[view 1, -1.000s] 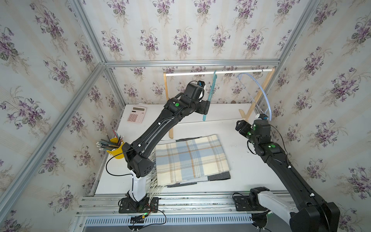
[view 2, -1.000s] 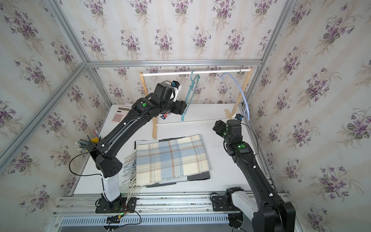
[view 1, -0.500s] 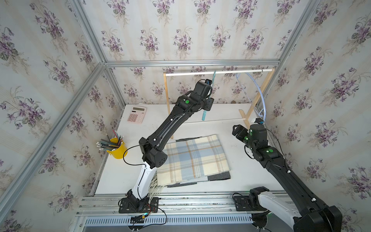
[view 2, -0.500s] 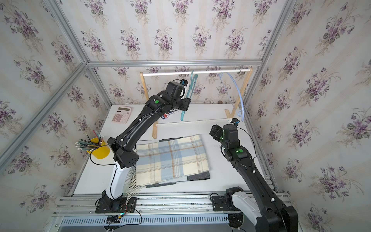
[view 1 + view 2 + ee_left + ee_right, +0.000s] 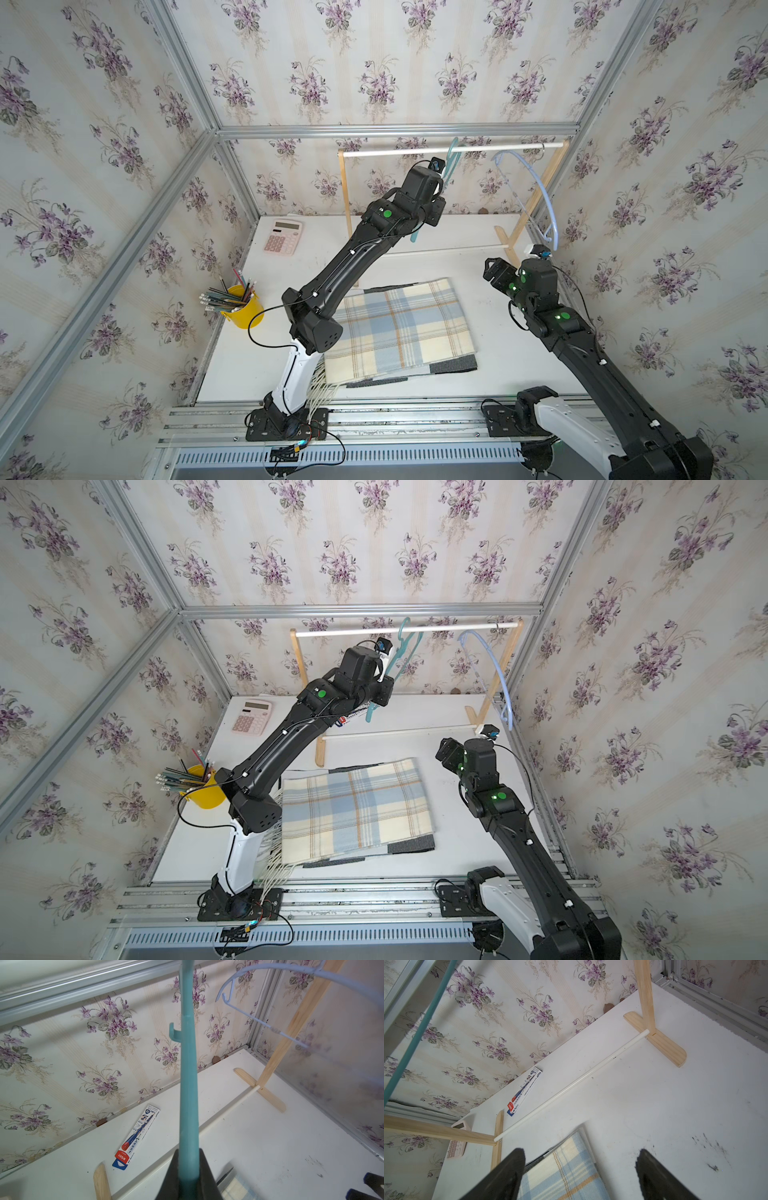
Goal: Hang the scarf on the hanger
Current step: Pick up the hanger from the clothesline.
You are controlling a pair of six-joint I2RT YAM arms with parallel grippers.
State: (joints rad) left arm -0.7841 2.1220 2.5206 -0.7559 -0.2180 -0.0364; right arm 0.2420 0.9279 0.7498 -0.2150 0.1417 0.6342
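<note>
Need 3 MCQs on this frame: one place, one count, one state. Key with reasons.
1. Where is the blue-and-cream plaid scarf? A folded flat on the white table; B on the floor; C inside a drawer.
2. Hangers on the wooden rack's white rail? A one; B two; C four.
3. Left gripper? A open, empty; B shut on the scarf; C shut on the teal plastic hanger.
1 A: it lies flat in both top views. 2 B: the teal one plus a light blue hanger. 3 C: its jaws pinch the teal bar in the left wrist view.
</note>
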